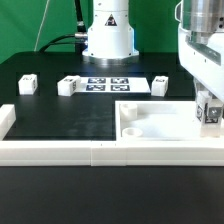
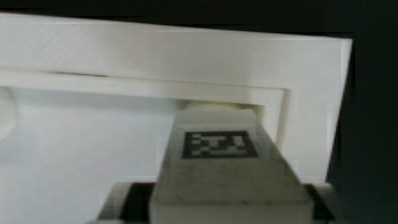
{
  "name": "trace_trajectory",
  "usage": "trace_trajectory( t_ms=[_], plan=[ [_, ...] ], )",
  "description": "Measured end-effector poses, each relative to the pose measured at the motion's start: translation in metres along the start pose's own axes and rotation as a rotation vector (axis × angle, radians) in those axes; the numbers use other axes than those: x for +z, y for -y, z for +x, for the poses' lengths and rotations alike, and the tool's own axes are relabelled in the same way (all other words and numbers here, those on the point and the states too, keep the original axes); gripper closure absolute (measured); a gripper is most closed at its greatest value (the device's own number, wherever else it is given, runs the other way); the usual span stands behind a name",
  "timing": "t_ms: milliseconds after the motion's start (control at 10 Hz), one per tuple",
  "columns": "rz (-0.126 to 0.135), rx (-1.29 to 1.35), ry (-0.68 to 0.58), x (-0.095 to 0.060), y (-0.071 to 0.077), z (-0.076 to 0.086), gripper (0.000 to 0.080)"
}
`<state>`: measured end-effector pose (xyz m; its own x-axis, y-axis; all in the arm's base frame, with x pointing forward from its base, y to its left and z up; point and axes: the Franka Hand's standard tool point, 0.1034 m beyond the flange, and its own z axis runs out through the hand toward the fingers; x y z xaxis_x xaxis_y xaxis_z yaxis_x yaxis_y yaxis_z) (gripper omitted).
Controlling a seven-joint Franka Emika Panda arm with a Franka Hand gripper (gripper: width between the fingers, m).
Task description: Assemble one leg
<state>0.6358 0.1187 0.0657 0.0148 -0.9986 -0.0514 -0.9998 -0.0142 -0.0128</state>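
My gripper point(image 1: 209, 102) is shut on a leg point(image 1: 210, 115), a small white post with a black-and-white tag. It holds the leg upright over the large white slab point(image 1: 165, 118), near the slab's edge at the exterior view's right. In the wrist view the leg point(image 2: 217, 150) fills the middle between my dark finger pads point(image 2: 135, 202), with my gripper point(image 2: 222, 205) closed on its sides. The leg's far end points at a corner recess point(image 2: 235, 98) of the slab point(image 2: 160, 55). I cannot tell whether the leg touches the slab.
Three more legs lie on the black table: two point(image 1: 27, 84) point(image 1: 68, 86) at the exterior view's left, one point(image 1: 160, 85) behind the slab. The marker board point(image 1: 105, 83) lies before the robot base point(image 1: 107, 35). A white rail point(image 1: 60, 150) runs along the front.
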Motion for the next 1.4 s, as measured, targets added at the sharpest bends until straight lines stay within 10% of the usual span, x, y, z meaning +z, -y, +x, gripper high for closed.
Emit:
trace_trajectory(
  t_ms=[300, 500, 1400],
  plan=[
    [-0.001, 0.119, 0.007, 0.0009, -0.0002, -0.0009, 0.0484],
    [-0.002, 0.088, 0.007, 0.0012, -0.0004, -0.001, 0.0186],
    [0.001, -0.693, 0.009, 0.0016, -0.0007, -0.0078, 0.015]
  ],
)
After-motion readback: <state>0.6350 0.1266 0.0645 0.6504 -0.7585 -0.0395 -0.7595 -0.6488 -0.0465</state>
